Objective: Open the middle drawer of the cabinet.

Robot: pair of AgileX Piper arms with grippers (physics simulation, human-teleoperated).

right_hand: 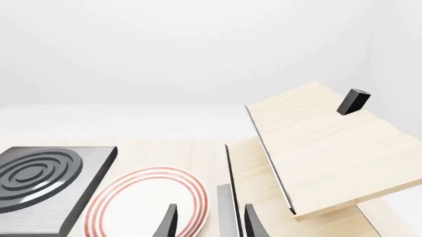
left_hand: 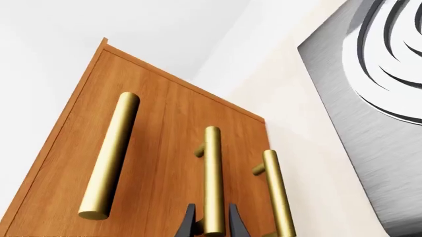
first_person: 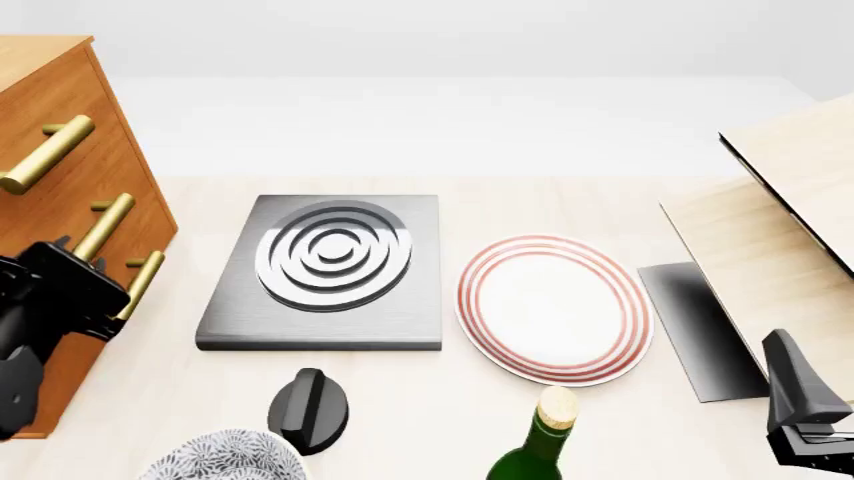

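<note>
The cabinet (first_person: 54, 190) is a tall orange-brown wooden chest at the table's left edge, with three brass bar handles. It also shows in the left wrist view (left_hand: 158, 148). The middle drawer's handle (first_person: 103, 227) lies between the upper and lower handles. In the left wrist view my left gripper (left_hand: 212, 219) straddles the end of this handle (left_hand: 212, 173). Its jaws stand close on either side with a narrow gap showing. In the front view the left gripper (first_person: 74, 262) sits at the handle's near end. My right gripper (first_person: 801, 385) is open and empty at the near right.
A grey burner slab with white rings (first_person: 320, 260) lies right of the cabinet. A red-ringed plate (first_person: 554, 310), a green bottle (first_person: 541, 450), a black knob-like object (first_person: 310, 408) and a patterned bowl (first_person: 220, 458) lie nearer. Pale wood panels (first_person: 787, 220) stand at the right.
</note>
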